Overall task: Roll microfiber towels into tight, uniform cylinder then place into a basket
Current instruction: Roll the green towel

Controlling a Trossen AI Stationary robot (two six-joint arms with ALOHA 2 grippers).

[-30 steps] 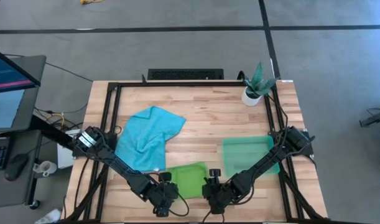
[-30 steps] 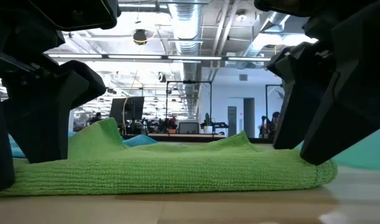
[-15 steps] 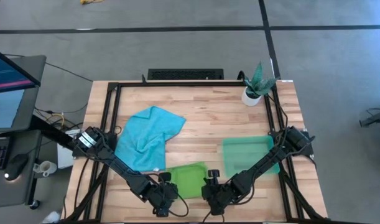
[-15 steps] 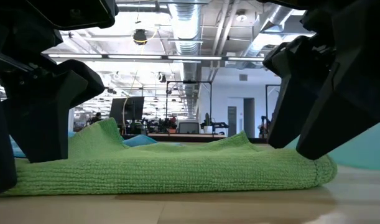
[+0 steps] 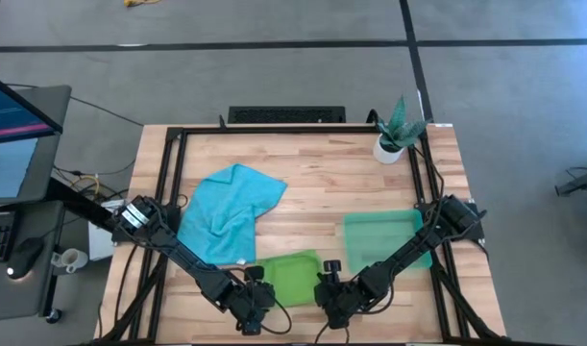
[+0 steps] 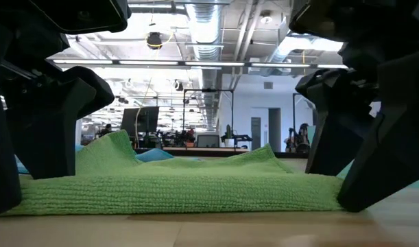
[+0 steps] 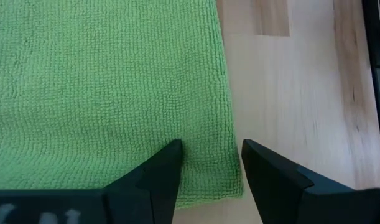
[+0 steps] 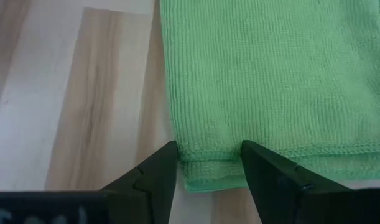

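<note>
The lime green towel (image 5: pixel 288 273) lies folded flat near the table's front edge. My left gripper (image 5: pixel 257 296) stands open over its near left corner (image 7: pixel 230 186). My right gripper (image 5: pixel 329 291) stands open over its near right corner (image 8: pixel 186 177). The left one slants down from the left side, the right one from the right side. The low view shows the green towel (image 6: pixel 182 189) with raised folds at its back, between the left gripper (image 6: pixel 27 189) and the right gripper (image 6: pixel 336 186). The turquoise towel (image 5: pixel 231 211) lies crumpled at the middle left. The basket (image 5: pixel 384 240) stands to the right of the green towel. My left gripper straddles the green towel's near edge at the left corner. One fingertip (image 7: pixel 170 152) is down on the towel's top and the other (image 7: pixel 250 149) is over the bare wood beside the edge. My right gripper is down at the near hem by the right corner. One fingertip (image 8: pixel 170 152) is at the towel's near edge and the other (image 8: pixel 247 150) on the towel, by its right end. The towel lies flat on the table.
A small white plant pot (image 5: pixel 389 146) stands at the far right corner. A black frame (image 5: pixel 173 173) runs around the table's edges. Bare wood (image 5: pixel 322 187) lies between the towels and the far edge.
My right gripper has sunk a little onto the green towel's near right corner, its fingers now reaching table level in the low view and covering the towel's right end. The towel and my left gripper have kept still.
</note>
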